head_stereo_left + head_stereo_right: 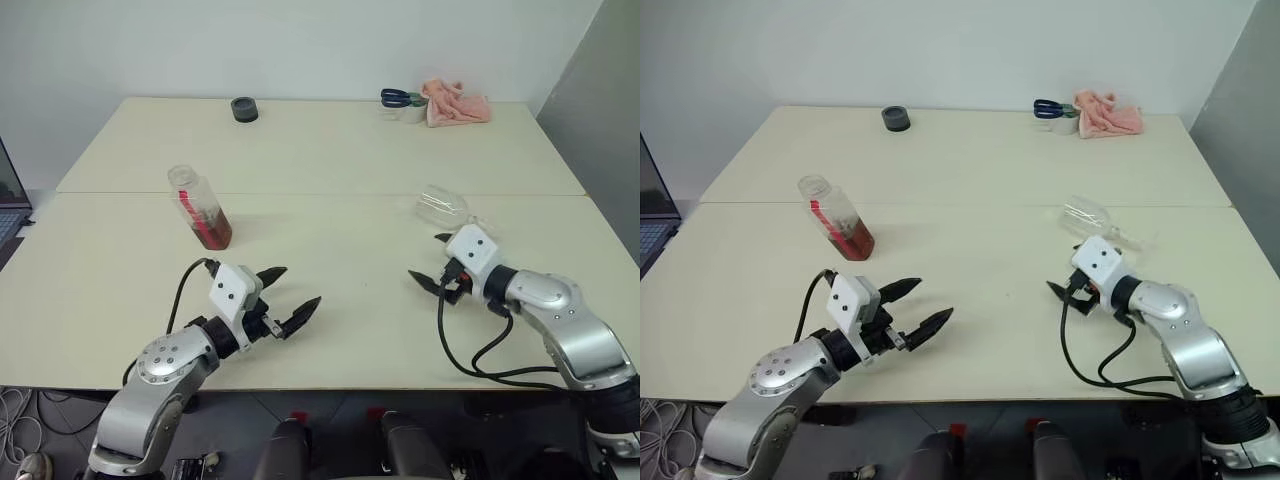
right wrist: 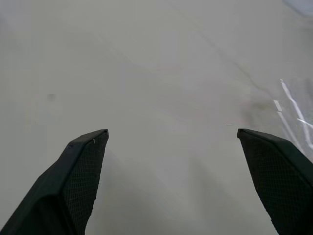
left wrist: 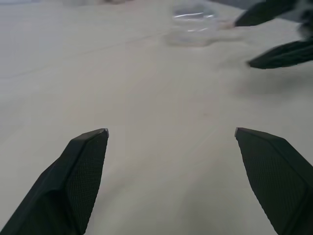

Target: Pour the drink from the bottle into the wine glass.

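Now both tools hang just above the near tabletop (image 1: 330, 150) with fingers spread wide and nothing between them: left tool (image 1: 287, 297) near left, right tool (image 1: 432, 262) near right. Just beyond the right tool, the wine glass (image 1: 441, 207) lies on its side. Left, the uncapped bottle (image 1: 200, 208) stands, with the drink (image 1: 214, 228) in its base.

The bottle (image 1: 201, 208) stands on the left half of the tabletop (image 1: 330, 160). The wine glass (image 1: 443, 208) lies on its side toward the right edge. A cloth (image 1: 455, 102) sits by the far right corner.
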Robot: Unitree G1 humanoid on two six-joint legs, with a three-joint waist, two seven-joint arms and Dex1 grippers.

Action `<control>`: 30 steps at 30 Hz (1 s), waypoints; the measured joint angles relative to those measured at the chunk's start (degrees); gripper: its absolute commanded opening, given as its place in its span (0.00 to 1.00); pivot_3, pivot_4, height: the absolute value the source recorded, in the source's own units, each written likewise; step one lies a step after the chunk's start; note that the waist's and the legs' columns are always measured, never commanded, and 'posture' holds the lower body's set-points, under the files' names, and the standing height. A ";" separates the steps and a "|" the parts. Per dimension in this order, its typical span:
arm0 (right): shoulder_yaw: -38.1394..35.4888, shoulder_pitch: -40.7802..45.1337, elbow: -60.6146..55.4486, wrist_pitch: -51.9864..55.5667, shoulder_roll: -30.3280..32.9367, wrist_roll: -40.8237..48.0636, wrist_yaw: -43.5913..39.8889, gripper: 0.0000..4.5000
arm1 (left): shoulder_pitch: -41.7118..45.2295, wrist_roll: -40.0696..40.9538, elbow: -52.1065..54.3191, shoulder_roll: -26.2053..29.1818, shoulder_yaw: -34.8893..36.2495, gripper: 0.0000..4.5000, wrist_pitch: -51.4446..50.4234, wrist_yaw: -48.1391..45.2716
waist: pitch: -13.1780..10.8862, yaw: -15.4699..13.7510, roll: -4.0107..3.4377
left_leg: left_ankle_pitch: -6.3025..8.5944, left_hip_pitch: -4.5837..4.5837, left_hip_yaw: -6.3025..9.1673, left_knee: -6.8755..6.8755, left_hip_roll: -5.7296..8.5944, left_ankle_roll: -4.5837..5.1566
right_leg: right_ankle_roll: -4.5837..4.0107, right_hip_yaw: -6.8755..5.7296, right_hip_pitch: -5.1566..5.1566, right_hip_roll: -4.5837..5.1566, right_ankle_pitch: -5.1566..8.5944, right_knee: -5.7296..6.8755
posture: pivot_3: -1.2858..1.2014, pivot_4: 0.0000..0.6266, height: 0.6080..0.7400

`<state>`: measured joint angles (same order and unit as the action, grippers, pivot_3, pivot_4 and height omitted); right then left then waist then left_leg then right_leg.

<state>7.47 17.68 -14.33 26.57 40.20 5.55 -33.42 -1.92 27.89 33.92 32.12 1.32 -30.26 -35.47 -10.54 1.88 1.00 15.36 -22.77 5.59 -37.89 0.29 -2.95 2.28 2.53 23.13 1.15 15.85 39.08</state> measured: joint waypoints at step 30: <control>8.28 25.77 47.31 -19.64 1.09 -27.28 2.36 0.96 | 9.71 1.45 -2.35 -0.04 -4.18 1.00 -3.81 -3.91 | -0.01 0.07 -0.01 | 0.00 -0.01 -0.13 -0.04 0.03 0.00 | -0.01 0.11 0.03 0.05 -0.01 0.00 | 0.52 0.24 1.00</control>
<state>15.75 43.45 32.98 6.93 41.30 -21.73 -31.06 7.79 29.34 31.57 32.08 -2.86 -34.07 -39.39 -10.55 1.95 0.99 15.36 -22.78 5.47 -37.93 0.33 -2.95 2.27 2.64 23.16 1.20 15.84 39.08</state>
